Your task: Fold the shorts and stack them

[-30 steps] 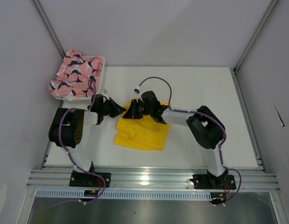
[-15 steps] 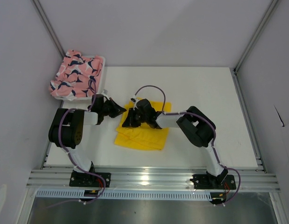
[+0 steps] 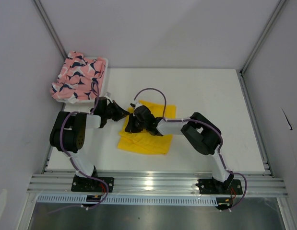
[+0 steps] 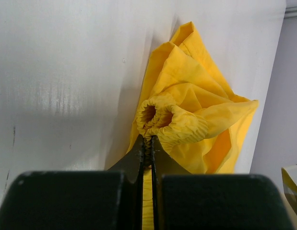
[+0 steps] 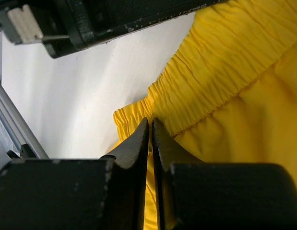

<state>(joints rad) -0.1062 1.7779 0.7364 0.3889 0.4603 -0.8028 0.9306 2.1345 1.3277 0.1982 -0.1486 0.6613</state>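
White worktop (image 3: 210, 96), matt, rectangular, enclosed by pale grey walls (image 3: 162, 33) at left, back and right, with slanted metal frame posts in both back corners; a ribbed aluminium rail (image 3: 153, 182) runs along the near edge and carries both arm bases. Open room: the right half and the back strip of the worktop are bare, while the left edge is crowded by the left arm's black elbow. Item 1: yellow shorts (image 3: 148, 141), plain bright cloth, thin and smooth with a ruched elastic waistband, lying left of centre as a roughly square, rumpled, partly doubled pad, its near edge well short of the rail. Item 2: pink shorts (image 3: 78, 76), soft cloth printed in navy and white, heaped in a white basket (image 3: 105, 62) at the back-left corner and spilling over its left rim. Left gripper (image 4: 147, 148): black jaws pressed together on a gathered fold of the yellow shorts, the puckered band bulging just past the tips. Right gripper (image 5: 150, 127): black jaws drawn to a sliver, yellow cloth caught between them beside the waistband edge. Both grippers are at the left edge of the yellow shorts, tips close together. Purple cable (image 3: 150, 91) loops above the right wrist.
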